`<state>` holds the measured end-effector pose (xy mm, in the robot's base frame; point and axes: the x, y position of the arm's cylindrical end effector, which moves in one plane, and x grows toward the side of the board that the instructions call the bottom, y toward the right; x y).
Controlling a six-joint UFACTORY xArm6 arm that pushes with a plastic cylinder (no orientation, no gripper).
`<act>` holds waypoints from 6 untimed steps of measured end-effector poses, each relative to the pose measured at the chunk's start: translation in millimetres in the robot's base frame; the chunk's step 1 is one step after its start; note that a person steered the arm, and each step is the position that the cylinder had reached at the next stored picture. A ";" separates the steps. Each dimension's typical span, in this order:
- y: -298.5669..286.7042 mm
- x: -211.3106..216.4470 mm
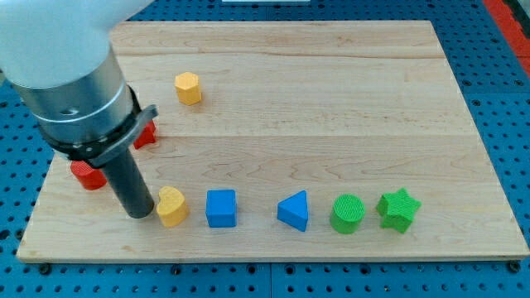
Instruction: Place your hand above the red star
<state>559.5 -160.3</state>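
Pale wooden board (331, 99) fills most of frame, sitting on blue perforated table (505, 83).

Large grey-and-white arm housing (70, 74) at the view's top left, covering the board's left edge. Dark straight rod (124, 178) dropping from it.

My tip (141, 213) down at board level, just beside the yellow heart-shaped block (171, 206), on its view-left side; touching or hairline gap, can't tell. No jaws on this rig, plain rod only, nothing held.

Everything else placed off that yellow heart block:
- Green star block (398, 209): far to view's right, end of the row.
- Green cylinder block (347, 213): view's right, just beside the green star.
- Blue triangular block (295, 210): view's right, mid-row.
- Blue cube block (221, 208): immediately to view's right, near but apart.
- Yellow hexagonal block (188, 87): well toward view's top, slightly to view's right.
- Red block (86, 175): view's left, slightly higher, beyond the rod, partly hidden by housing; shape not readable.
- Second red block (146, 134): up and just to view's left, mostly hidden behind housing bracket; shape not readable.

Red star: one of those two red pieces, can't tell which. Both partly under the arm housing.
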 end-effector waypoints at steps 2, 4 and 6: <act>-94.2 -14.6; -138.5 -50.7; -132.7 -113.7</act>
